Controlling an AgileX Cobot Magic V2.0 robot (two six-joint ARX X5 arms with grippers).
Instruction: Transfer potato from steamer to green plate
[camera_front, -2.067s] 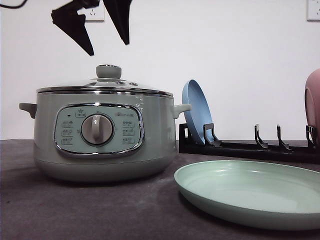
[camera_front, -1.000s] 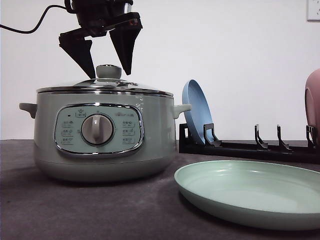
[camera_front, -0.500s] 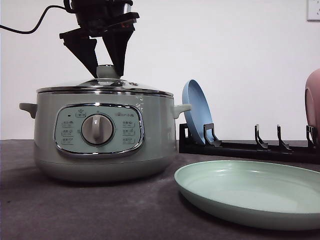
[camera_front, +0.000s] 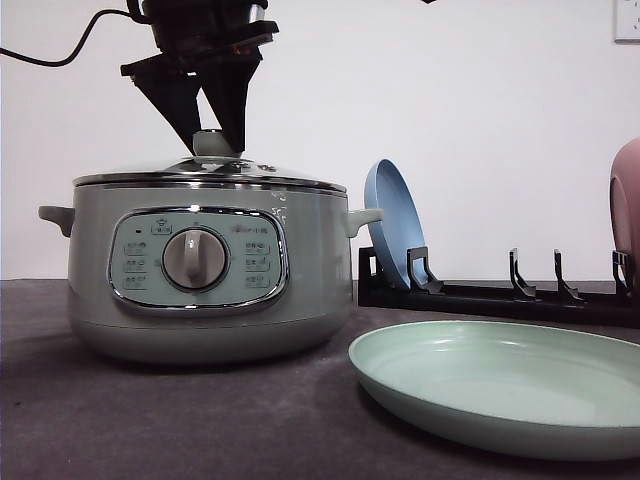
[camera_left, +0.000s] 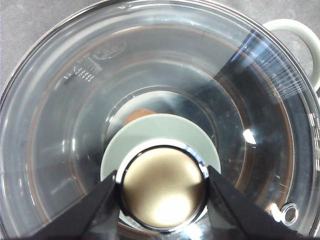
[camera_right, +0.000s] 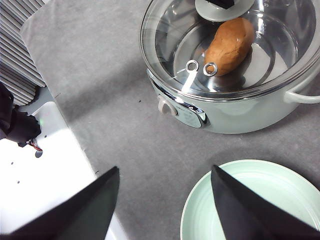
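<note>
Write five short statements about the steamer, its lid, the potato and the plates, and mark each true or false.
1. The left end effector grips the glass lid's chrome-capped knob. True.
2. The oval orange-brown potato lies on the pale mint-green plate. False: it is inside the sage-green steamer.
3. The glass lid is off the steamer. False: it is on.
4. The blue plate stands upright in the black rack. True.
5. The right end effector is open. True.
</note>
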